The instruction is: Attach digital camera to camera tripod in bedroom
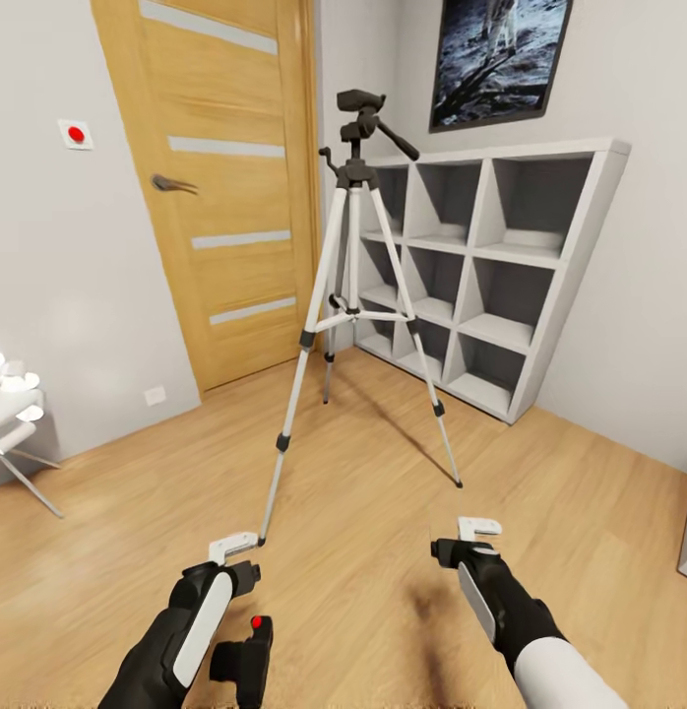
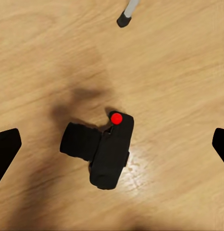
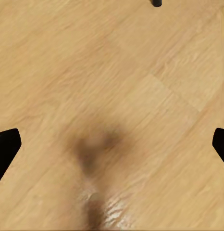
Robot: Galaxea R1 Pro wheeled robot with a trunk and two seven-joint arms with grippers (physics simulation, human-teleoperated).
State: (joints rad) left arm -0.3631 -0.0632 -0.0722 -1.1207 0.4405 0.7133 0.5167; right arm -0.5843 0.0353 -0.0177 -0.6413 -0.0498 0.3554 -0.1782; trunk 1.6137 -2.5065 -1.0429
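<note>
Head view, nearest first: the digital camera [image 1: 247, 658] lies on the light wood floor [image 1: 363, 532] at about 6 o'clock, just beside the left forearm, its red dot facing up. In the left wrist view the digital camera [image 2: 101, 149] sits apart from both dark fingertips [image 2: 6, 149], which stand wide at the picture's edges with nothing between them; the lens barrel lies flat along the boards, and a black tripod foot [image 2: 123, 20] shows near it.

The left gripper [image 1: 233, 547] hangs at 7 o'clock, just beside the foot of the nearest tripod leg. The right gripper [image 1: 471, 537] hangs at 5 o'clock over bare floor; the right wrist view shows its fingertips [image 3: 7, 147] spread wide, holding nothing, above a soft shadow on the boards.

Farther off, at 12 o'clock, the camera tripod [image 1: 355, 295] stands upright on three spread silver-white legs, its dark head bare and the pan handle angled down toward 4 o'clock. Behind it are the wooden door [image 1: 220, 187] at 11 o'clock, the white cube shelves [image 1: 481, 266] at 1 o'clock, and the astronaut picture [image 1: 496, 54] on the wall above them.
</note>
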